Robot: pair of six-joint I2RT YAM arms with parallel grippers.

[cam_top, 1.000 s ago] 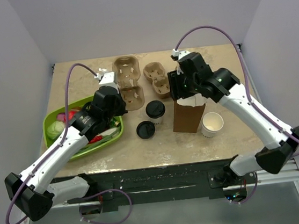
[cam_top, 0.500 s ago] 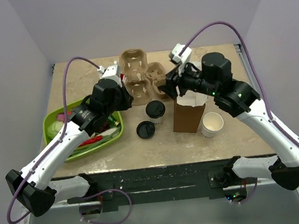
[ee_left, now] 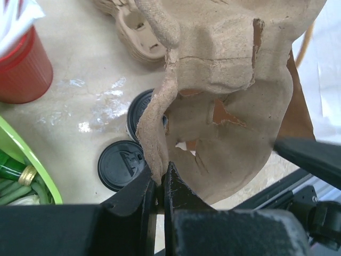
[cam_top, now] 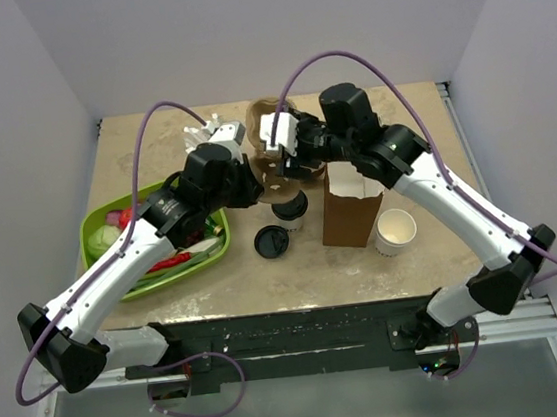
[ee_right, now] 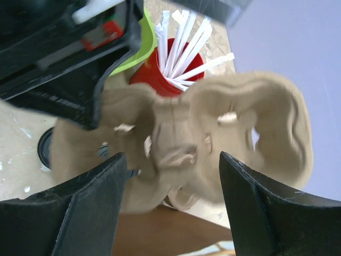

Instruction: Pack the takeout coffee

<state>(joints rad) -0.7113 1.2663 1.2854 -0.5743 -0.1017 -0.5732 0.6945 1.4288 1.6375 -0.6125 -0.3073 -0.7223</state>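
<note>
the cup carrier (ee_left: 229, 96) is pinched by its thin edge in the closed left pincer (ee_left: 160, 178) and held up in the air, likely so it can be made ready for a cup. the right pincer (ee_right: 171, 160) is spread wide on both sides of the carrier, maybe to steady it. the takeout coffee (cam_top: 289, 205) is left standing on the counter (cam_top: 132, 155), under the carrier and beside the brown bag (cam_top: 350, 215). it is not yet packed.

The white, black-lidded takeout coffee (cam_top: 289, 207) is stood upright. It is seen just beneath the left gripper (ee_left: 161, 178).
</note>
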